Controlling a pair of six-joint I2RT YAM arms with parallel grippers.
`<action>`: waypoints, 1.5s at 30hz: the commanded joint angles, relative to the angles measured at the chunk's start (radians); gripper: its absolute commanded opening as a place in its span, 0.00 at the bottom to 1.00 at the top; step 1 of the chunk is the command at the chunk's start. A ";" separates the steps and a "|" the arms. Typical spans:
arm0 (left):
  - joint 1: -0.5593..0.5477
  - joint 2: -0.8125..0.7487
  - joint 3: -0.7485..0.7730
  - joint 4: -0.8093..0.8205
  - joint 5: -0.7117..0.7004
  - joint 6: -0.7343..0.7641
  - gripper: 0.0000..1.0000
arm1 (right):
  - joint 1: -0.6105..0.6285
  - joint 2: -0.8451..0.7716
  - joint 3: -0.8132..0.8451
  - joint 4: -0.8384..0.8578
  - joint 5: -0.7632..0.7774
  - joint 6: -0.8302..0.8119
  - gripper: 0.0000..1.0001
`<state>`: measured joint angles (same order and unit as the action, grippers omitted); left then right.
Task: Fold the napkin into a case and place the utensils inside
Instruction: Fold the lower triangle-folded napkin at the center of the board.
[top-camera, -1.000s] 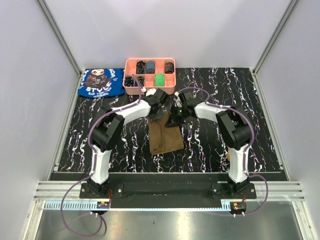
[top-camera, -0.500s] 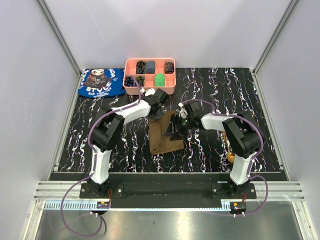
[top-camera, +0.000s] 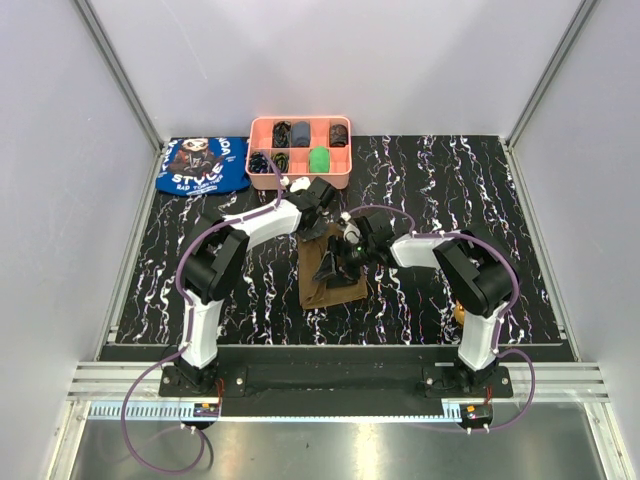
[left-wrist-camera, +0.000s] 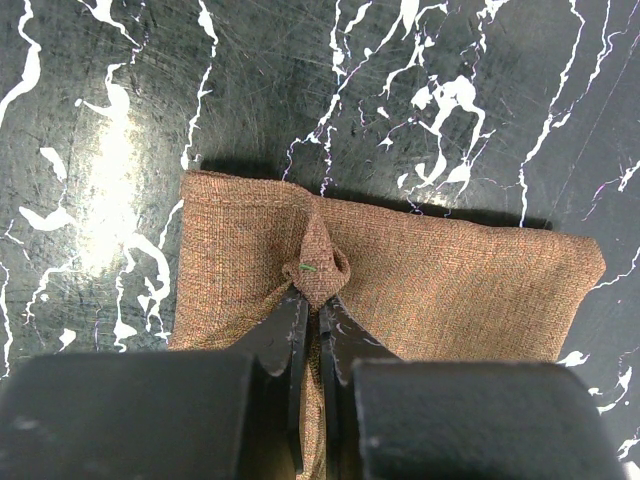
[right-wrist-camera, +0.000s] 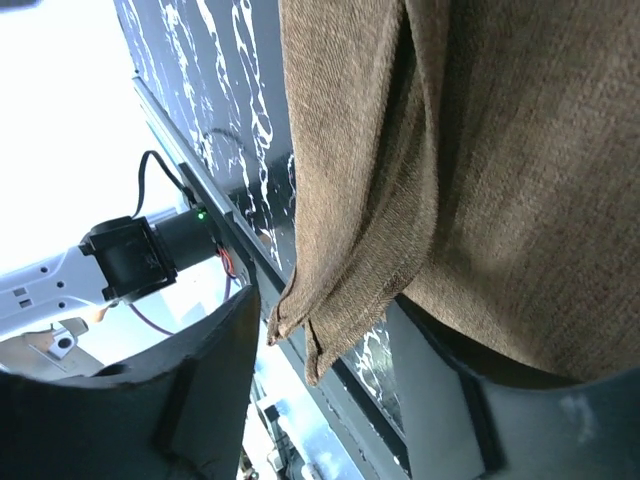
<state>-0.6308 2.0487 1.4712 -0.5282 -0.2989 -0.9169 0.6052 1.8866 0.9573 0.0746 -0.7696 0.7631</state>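
Observation:
The olive-brown napkin (top-camera: 335, 285) lies in a roughly square shape on the black marbled table (top-camera: 250, 290). My left gripper (top-camera: 316, 216) is shut on a pinch of its far edge; in the left wrist view the cloth (left-wrist-camera: 450, 290) bunches up between the closed fingertips (left-wrist-camera: 318, 300). My right gripper (top-camera: 333, 262) hovers low over the napkin's middle with its jaws open. In the right wrist view a folded corner of the napkin (right-wrist-camera: 340, 270) hangs between the spread fingers (right-wrist-camera: 200, 400). A small gold-brown glint, likely the utensils (top-camera: 459, 313), shows beside the right arm's lower link, mostly hidden.
A pink compartment tray (top-camera: 300, 172) with dark and green items stands at the back centre. A blue printed cloth (top-camera: 202, 165) lies at the back left. Grey walls close in both sides, and the arm bases sit along the near edge.
My right gripper has opened and let go of the napkin's edge, then moved left and nearer over the cloth. The left gripper has kept its pinch in place.

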 joint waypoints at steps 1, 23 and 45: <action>-0.006 0.001 0.040 0.028 0.021 0.006 0.06 | 0.001 0.009 0.011 0.059 -0.010 0.019 0.57; 0.022 -0.202 0.015 -0.015 0.150 0.254 0.60 | -0.053 -0.015 -0.002 0.025 0.001 -0.027 0.00; -0.263 -0.516 -0.463 0.195 0.004 0.388 0.56 | -0.065 -0.021 -0.003 0.025 -0.028 -0.013 0.00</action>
<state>-0.8650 1.5715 1.0115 -0.4133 -0.2108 -0.5442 0.5514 1.8992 0.9543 0.0895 -0.7708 0.7490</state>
